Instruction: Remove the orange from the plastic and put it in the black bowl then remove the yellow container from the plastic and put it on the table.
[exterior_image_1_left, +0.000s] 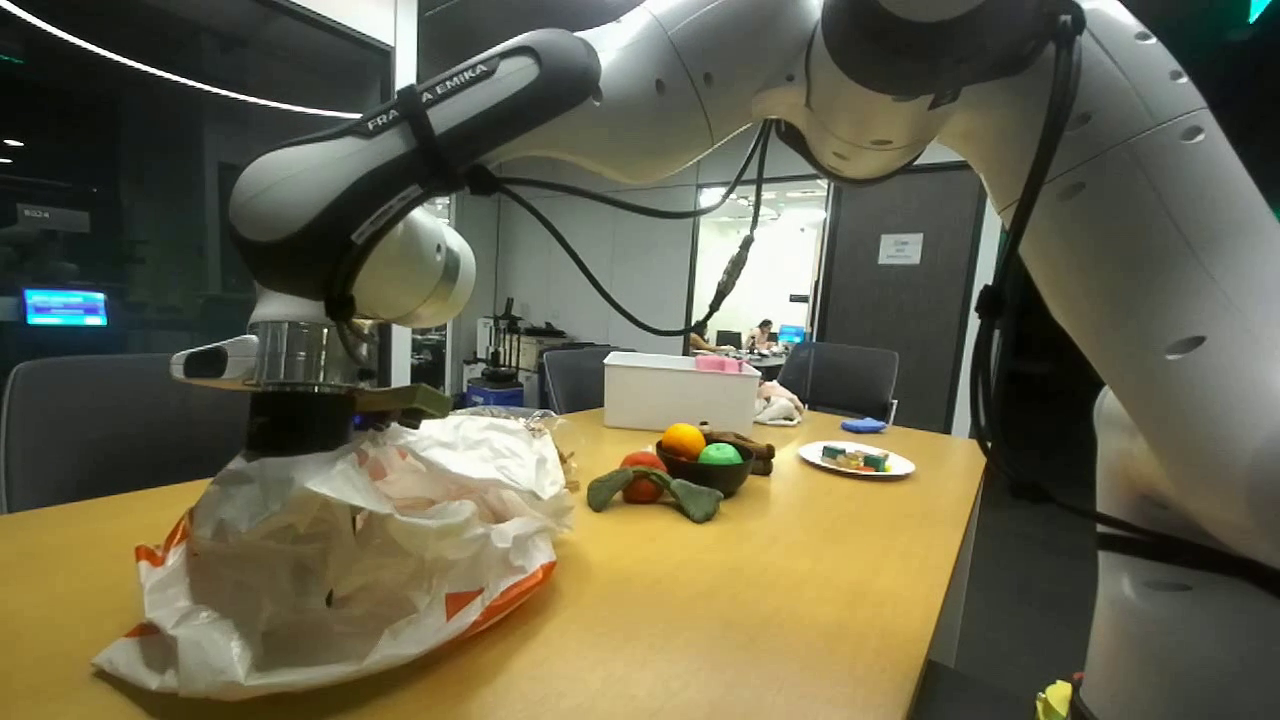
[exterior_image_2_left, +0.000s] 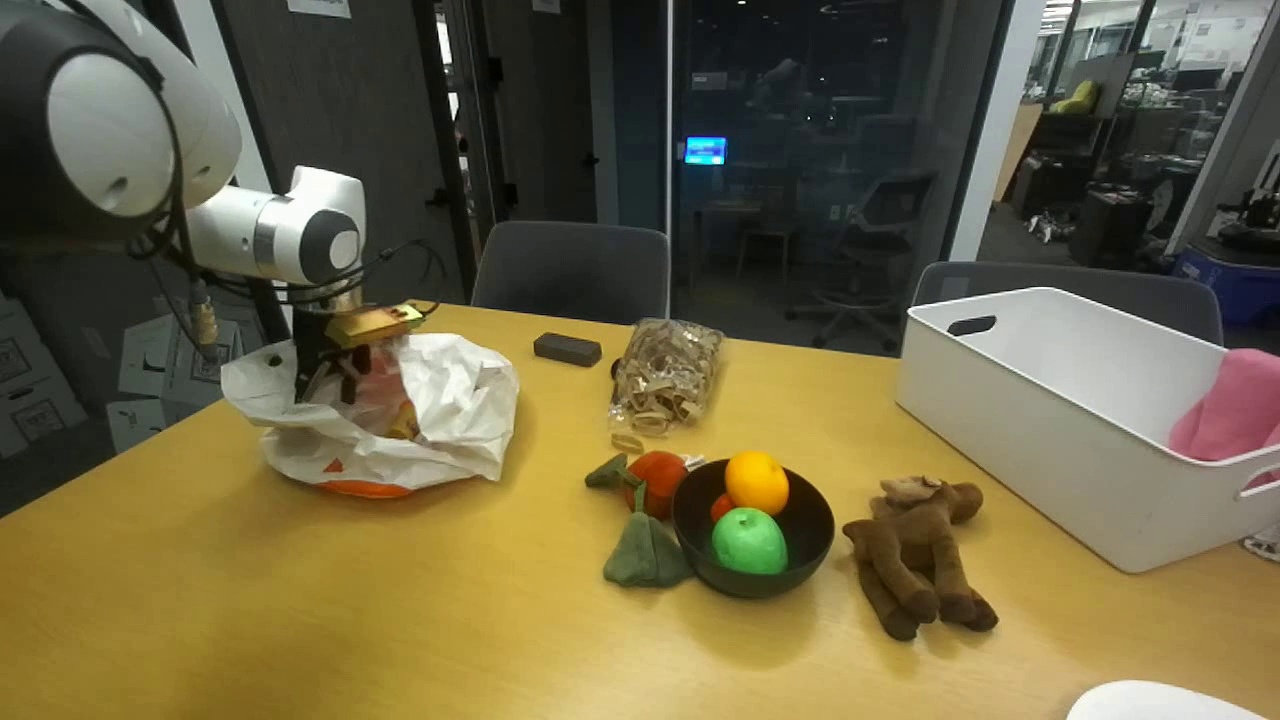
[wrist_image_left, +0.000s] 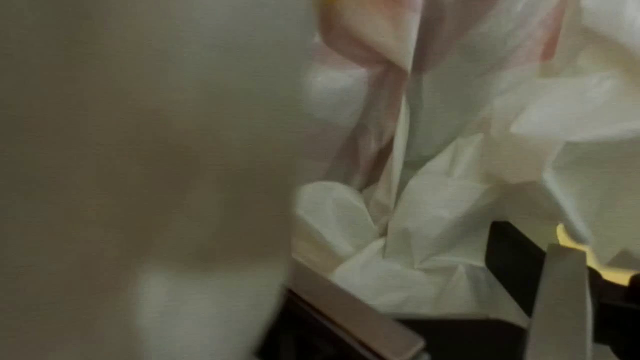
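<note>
Gripper (exterior_image_2_left: 325, 392) stands down in the mouth of the bag (exterior_image_2_left: 460, 390). You have the fingers (exterior_image_2_left: 308, 368) apart: in the wrist view, creased white plastic shows through the gap between the pads (wrist_image_left: 356, 311). Whether either finger touches the plastic, you cannot tell; a blurred surface (wrist_image_left: 150, 150) fills that view's left part.

Container (exterior_image_2_left: 404, 422): you see only a yellow part of it inside the bag, near the fingers; the rest is hidden. Orange (exterior_image_2_left: 756, 483): you find it in the bowl (exterior_image_2_left: 810, 520), just beside a green fruit (exterior_image_2_left: 750, 540), in both exterior views. Bowl rests on the table (exterior_image_2_left: 500, 600).

Writing. On the arm (exterior_image_1_left: 660, 90), in an exterior view, you read "FRA", then a black strap (exterior_image_1_left: 428, 140) crosses the name, then "A EMIKA". Paper (exterior_image_1_left: 900, 249) on the dark door (exterior_image_1_left: 900, 315): print too small for you to read. Sign (exterior_image_1_left: 52, 218) at the view's edge: you may make out "R024", blurred, not certain. Screen (exterior_image_1_left: 65, 307): lit blue, its text illegible. On the bag you see an orange triangle (exterior_image_2_left: 333, 466) and an orange band (exterior_image_2_left: 365, 489) in both exterior views.
</note>
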